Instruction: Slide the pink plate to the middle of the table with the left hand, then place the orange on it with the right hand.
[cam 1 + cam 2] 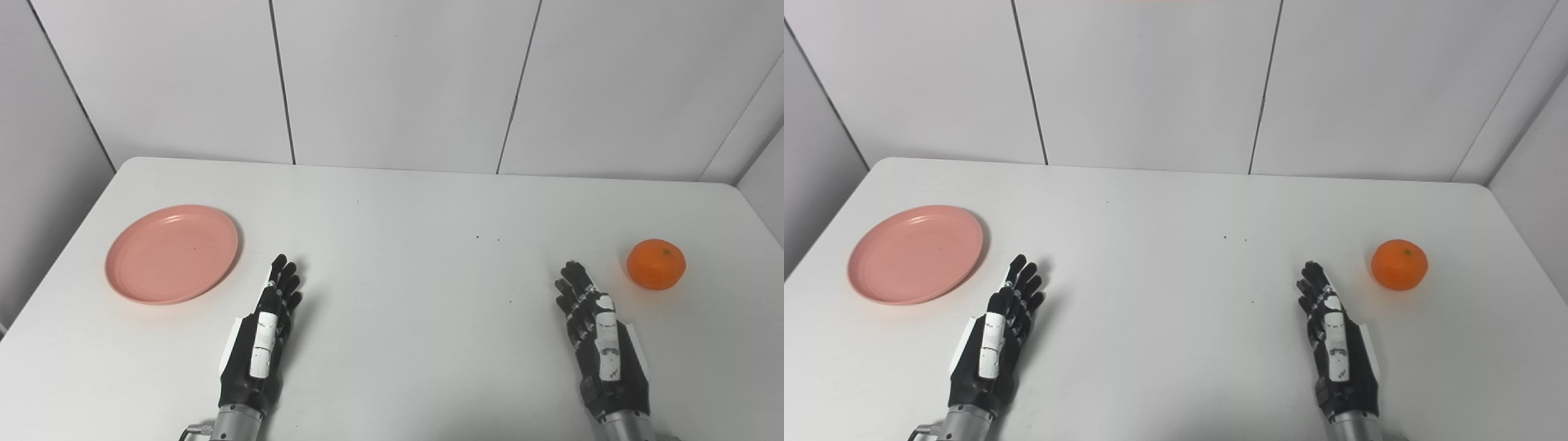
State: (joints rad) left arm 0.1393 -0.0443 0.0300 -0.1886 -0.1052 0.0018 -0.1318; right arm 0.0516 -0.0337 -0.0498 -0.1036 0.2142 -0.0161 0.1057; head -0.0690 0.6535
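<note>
- Left eye view showed the pink plate (pixel 171 254) lying flat at the left of the frame, near the table's left edge and well away from the table's middle; nothing lay on it.
- At the right of the frame, the orange (pixel 656 264) sat on the table by itself, its small stem mark facing up, well apart from the plate.
- Just to the lower right of the plate, the left hand (pixel 266 334) lay low over the table, its arm entering from the bottom edge at the left. Its fingers (pixel 285 278) were stretched out and slightly spread, pointing toward the top of the frame, grasping nothing. The hand was near the plate's rim but clear of it.
- To the lower left of the orange, the right hand (pixel 597 331) lay in the mirrored pose, its arm entering from the bottom edge at the right. Its fingers (pixel 574 275) were likewise extended and released, holding nothing, with a gap of bare table between them and the fruit.
- Both things and both hands were on or over a white table (pixel 416 257) with rounded far corners; a few tiny dark specks marked its middle.
- Behind the table, across the upper half of the frame, stood a pale panelled wall (pixel 398 79) with thin dark seams.
</note>
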